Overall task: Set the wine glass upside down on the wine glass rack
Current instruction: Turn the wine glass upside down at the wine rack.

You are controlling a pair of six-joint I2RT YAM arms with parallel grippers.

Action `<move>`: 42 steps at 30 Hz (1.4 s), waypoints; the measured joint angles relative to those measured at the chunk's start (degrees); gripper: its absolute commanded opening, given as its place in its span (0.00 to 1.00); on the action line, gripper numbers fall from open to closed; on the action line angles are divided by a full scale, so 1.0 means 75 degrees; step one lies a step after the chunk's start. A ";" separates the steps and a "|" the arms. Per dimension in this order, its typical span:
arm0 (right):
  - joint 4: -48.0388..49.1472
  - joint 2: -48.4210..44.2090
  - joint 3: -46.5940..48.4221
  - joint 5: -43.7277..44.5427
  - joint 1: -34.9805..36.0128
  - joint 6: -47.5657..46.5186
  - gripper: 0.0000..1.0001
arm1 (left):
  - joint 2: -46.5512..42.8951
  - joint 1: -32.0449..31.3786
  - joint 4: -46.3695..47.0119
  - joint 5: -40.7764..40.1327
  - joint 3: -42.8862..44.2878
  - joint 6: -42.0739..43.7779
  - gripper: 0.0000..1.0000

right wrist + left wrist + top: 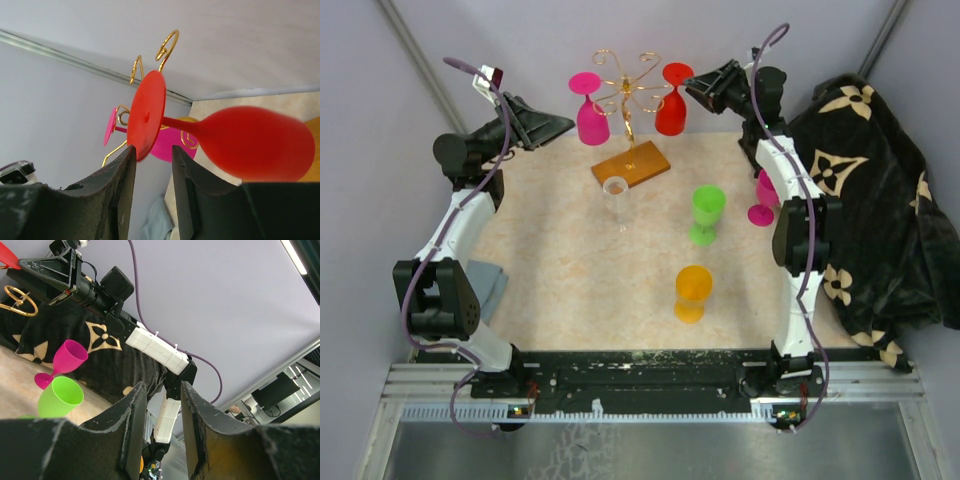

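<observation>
Glass on rack, right claw parted

Top view: the red wine glass [672,105] hung bowl-down at 3 o'clock of the wine glass rack [632,166], with the right claw [688,85] just beside it, so only backing away seemed left. Left wrist: the left claw [162,385] stood partly open and empty. Right wrist: the right claw [152,150] stood moderately open, and the glass's foot looked free of it.

1. The right arm [782,168] is hiding part of the pink glass [761,208]
2. The clear glass [619,205] by the rack [631,167] is showing too faintly to trace its outline
3. In the left wrist view the picture's edge is cutting off most of the rack, and the left gripper [162,387] is covering the green glass's [60,397] stem
4. In the right wrist view the red glass's [255,145] bowl is showing blurred, and its foot is hiding part of the hung pink glass [167,146]
</observation>
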 measured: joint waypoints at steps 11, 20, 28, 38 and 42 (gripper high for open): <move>0.0047 -0.0131 -0.0093 -0.0026 -0.0012 -0.0058 0.36 | 0.0000 0.0000 0.0009 0.0006 0.0000 -0.0003 0.40; 0.0012 -0.0772 -0.0714 -0.0035 -0.0012 -0.0256 0.37 | 0.0000 0.0000 -0.0038 0.0087 0.0000 0.0064 0.40; -0.0341 -0.2448 -0.1950 0.0047 -0.0012 -0.0965 0.37 | -0.0003 0.0000 -0.1501 0.0283 0.0152 0.1139 0.40; -0.1437 -0.4756 -0.3824 0.0309 -0.0012 -0.2226 0.37 | -0.0032 -0.0347 -0.6834 -0.0385 0.1230 0.5129 0.40; -0.2308 -0.5246 -0.4156 0.0516 -0.0012 -0.2911 0.37 | -0.0038 -0.0825 -0.8244 -0.0962 0.1323 0.6406 0.40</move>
